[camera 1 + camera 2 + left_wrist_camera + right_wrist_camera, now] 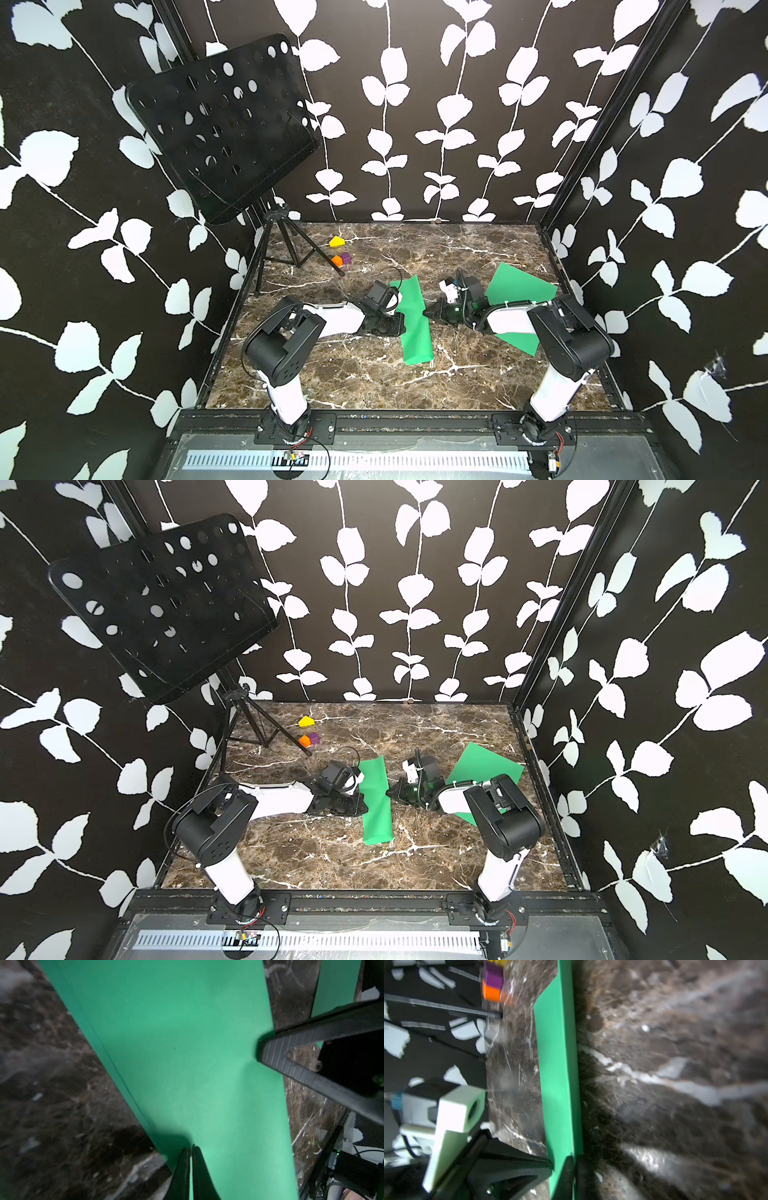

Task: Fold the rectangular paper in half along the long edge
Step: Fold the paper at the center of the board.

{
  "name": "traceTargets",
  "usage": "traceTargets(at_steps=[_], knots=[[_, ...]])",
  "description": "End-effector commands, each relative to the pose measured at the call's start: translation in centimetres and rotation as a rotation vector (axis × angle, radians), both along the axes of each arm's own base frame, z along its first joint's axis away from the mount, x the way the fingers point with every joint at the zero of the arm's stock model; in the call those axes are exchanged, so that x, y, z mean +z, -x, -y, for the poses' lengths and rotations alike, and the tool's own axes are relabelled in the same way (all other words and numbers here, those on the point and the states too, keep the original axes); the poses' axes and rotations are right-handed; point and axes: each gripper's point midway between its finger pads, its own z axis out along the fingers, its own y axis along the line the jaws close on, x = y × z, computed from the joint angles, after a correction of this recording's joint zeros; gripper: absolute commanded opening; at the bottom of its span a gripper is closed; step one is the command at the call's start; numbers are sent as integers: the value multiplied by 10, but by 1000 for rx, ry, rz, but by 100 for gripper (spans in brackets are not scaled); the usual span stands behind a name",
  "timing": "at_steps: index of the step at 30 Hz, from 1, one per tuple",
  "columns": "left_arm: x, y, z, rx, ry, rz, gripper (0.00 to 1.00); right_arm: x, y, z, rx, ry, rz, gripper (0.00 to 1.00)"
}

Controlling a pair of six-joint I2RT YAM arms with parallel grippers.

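Paper (413, 328) is found near the middle of the marble table (374, 382), laid as a long narrow strip running from near to far between the 2 arms. In the left wrist view, 2 edges are seen stacked almost in line along its left side. The fold in half is therefore judged to be made already, with only the crease left to be set.

The left gripper (401, 321) is held low at that left side with its fingers pressed together. It is most likely placed there so that the 2 loose edges are pinned and their alignment is not lost. Whether a layer is caught between the fingers cannot be told.

The right gripper (424, 312) is set at the opposite, right side, where the folded edge is judged to lie. The paper is touched there by its tips, seemingly so that the crease can be flattened. Its jaws look pressed together in the right wrist view.

A 2nd green sheet (519, 291) is seen flat at the right, partly covered by the right arm, and is taken to be spare.
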Motion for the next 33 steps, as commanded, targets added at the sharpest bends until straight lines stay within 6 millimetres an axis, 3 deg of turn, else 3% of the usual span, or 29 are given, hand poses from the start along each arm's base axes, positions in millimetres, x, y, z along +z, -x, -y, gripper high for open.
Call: traceTargets(at_steps=[1,5,7,11,16,18,19,23,25,29,33], knots=[[-51,32,-49,26,-239,-135,10,10,3,0,-6,-16,26,40],[-51,32,-48,26,-236,-132,10,8,14,1,-1,-23,8,42],[-50,31,-48,26,-235,-130,10,7,19,1,1,-22,2,34],[-51,32,-49,25,-236,-134,10,7,21,3,-4,-17,-1,3],[-50,32,-49,26,-237,-131,10,8,22,4,-5,-13,-2,0],[-50,32,-50,27,-239,-131,10,10,23,3,-3,-21,-3,30],[-49,31,-48,25,-235,-129,10,9,25,3,-3,-24,-6,40],[-50,31,-48,22,-237,-131,10,7,36,1,7,-32,-26,44],[-49,31,-48,20,-238,-130,10,6,41,1,10,-36,-34,34],[-50,31,-48,18,-240,-130,10,3,48,4,1,-25,-41,0],[-49,30,-47,18,-238,-130,9,0,53,5,15,-12,-51,0]])
